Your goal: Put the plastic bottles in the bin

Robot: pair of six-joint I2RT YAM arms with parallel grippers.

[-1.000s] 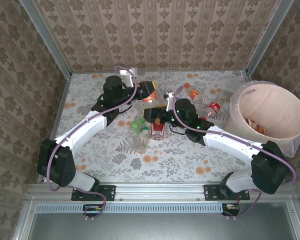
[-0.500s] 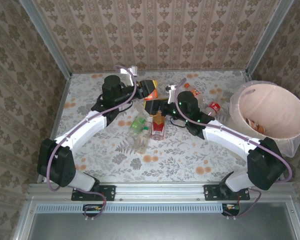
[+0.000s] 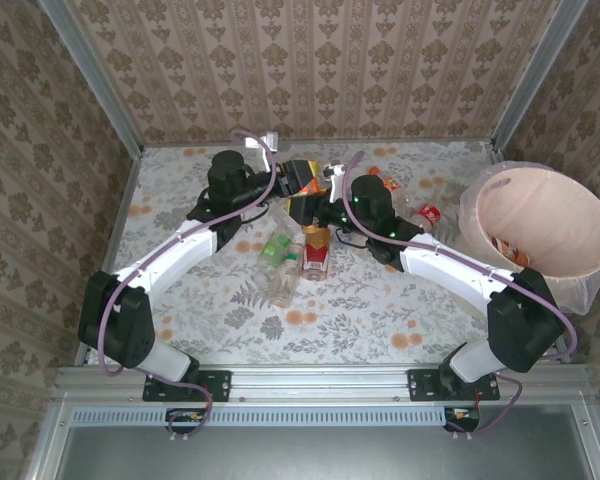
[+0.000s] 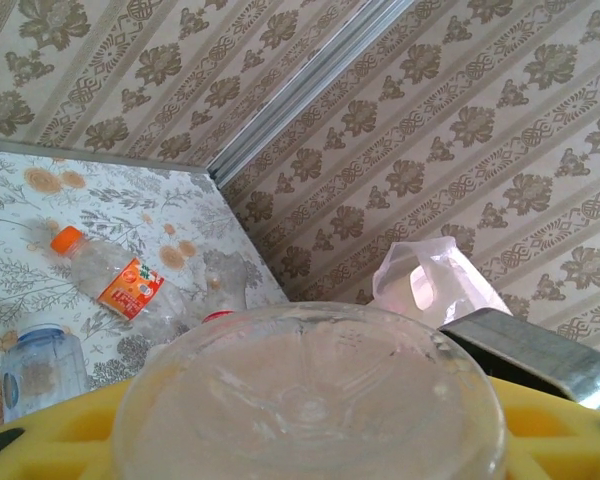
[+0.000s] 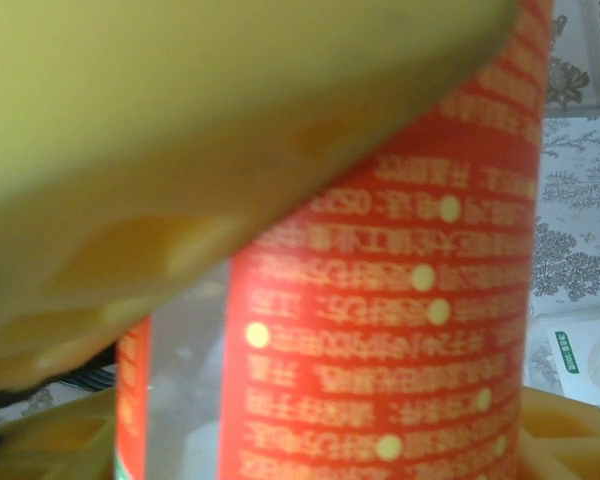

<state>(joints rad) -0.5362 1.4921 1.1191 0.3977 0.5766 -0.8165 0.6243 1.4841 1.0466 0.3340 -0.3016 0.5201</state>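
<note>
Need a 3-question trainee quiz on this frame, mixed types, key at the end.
1. True or false: the bin stands on the left arm's side.
2. The right gripper straddles a labelled bottle. Label colour? A green, B red, C blue.
3. Fill in: the left gripper is shut on a clear bottle, whose ____ faces the wrist camera.
Key: 1 false; 2 B; 3 base.

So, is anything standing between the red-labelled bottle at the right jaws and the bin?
Nothing tall. The red-labelled bottle sits between the right jaws. Between it and the bin, loose bottles lie flat on the table close to the bin's wall. Carried above the rim, it would probably pass over them.
</note>
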